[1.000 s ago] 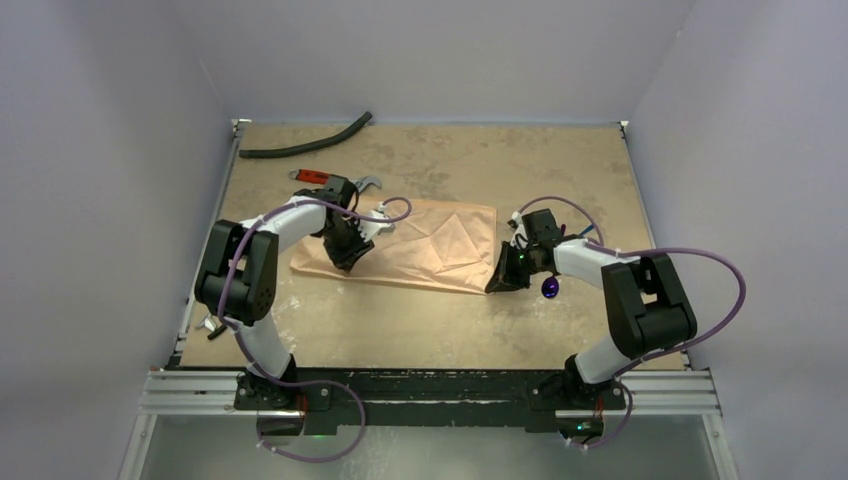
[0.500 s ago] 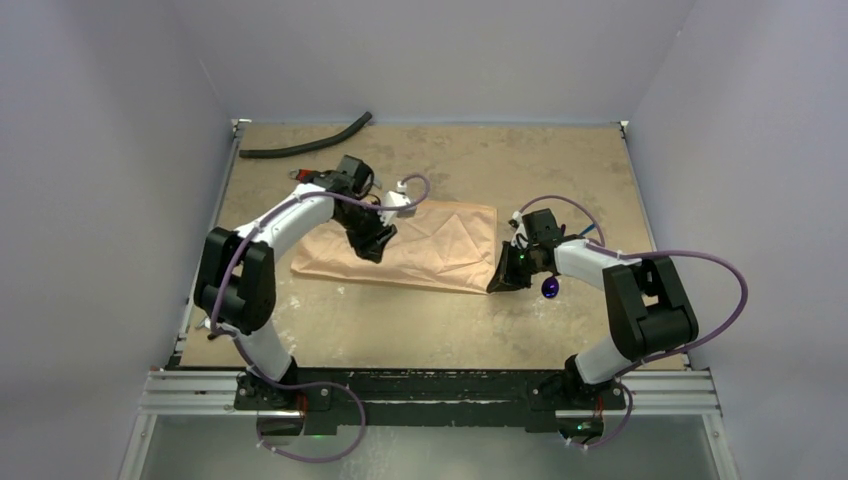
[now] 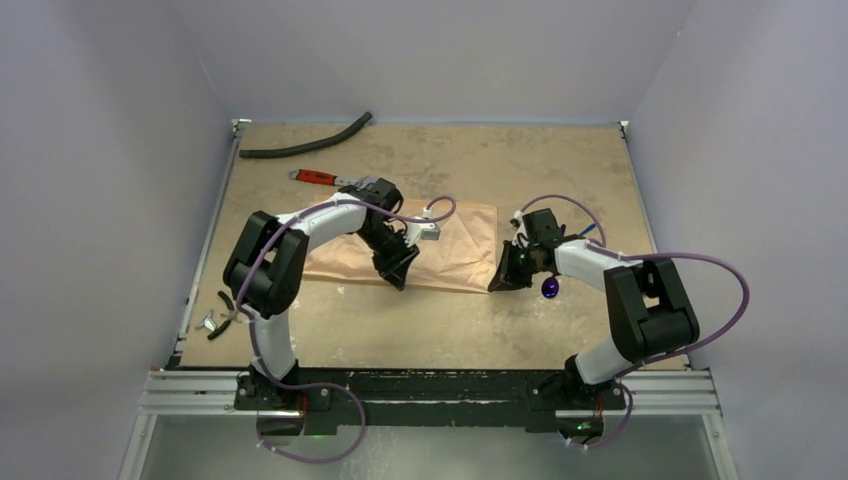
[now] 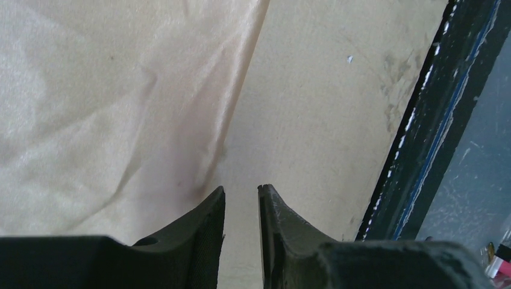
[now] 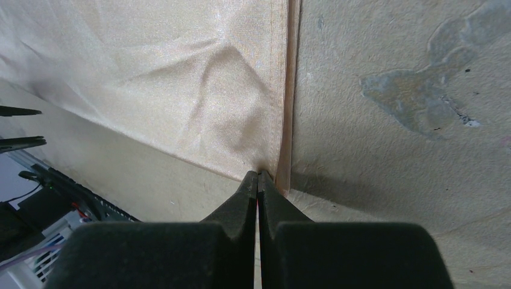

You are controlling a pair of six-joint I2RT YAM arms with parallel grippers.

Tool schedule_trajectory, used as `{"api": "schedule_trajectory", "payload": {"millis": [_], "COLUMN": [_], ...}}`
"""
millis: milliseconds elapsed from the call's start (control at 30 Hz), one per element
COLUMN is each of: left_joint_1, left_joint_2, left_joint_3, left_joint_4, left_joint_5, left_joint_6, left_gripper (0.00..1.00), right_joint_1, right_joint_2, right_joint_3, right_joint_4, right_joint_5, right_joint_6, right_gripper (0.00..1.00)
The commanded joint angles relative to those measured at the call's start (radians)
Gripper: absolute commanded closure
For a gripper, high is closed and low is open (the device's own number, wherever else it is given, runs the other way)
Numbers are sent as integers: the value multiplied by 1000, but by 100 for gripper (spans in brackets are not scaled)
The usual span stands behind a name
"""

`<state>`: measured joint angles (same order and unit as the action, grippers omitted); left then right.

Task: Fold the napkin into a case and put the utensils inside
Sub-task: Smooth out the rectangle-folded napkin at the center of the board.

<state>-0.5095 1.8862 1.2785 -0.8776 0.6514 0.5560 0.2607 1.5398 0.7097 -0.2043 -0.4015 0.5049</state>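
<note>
The left claw has moved to the near edge of the peach-orange cloth napkin on the worktop; it is slightly released and empty. Its wrist view and the top view show the right claw clenched on the napkin's corner.

Top camera: high, near side, looking down on whole table. Wrist cameras: close, both on napkin near edge.

Overhead light: we find it soft and even; the walls are pale and faintly lavender.
Shadows: faint on the table, darker beside the napkin edge.
Glare: mild sheen on the napkin.
Focus: the near fingers look blurred.
</note>
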Motion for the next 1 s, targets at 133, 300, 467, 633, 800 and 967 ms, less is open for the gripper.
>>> {"api": "schedule_trajectory", "payload": {"millis": [133,300,467,633,800,967], "left_joint_1": [-29,-13,75,178,240,311], "left_joint_2": [58,76,98,154,186,193], "left_joint_3": [47,41,71,127,130,131], "left_joint_4": [31,-23,-90,-195,-287,-335], "left_joint_5": [59,10,22,66,50,-18], "left_joint_6": [-29,24,81,159,252,318], "left_gripper": [89,97,99,100,100,100], "right_joint_1": [-4,-4,-4,-5,-5,-3], "right_joint_2": [-15,-20,-29,-33,-37,-40], "right_joint_3": [-17,-19,-26,-27,-26,-28], "right_joint_4": [-37,-43,-44,-47,-50,-53], "right_joint_5": [81,85,89,89,92,95], "right_joint_6": [-7,-5,0,1,3,5], "right_gripper": [100,100,100,100,100,100]}}
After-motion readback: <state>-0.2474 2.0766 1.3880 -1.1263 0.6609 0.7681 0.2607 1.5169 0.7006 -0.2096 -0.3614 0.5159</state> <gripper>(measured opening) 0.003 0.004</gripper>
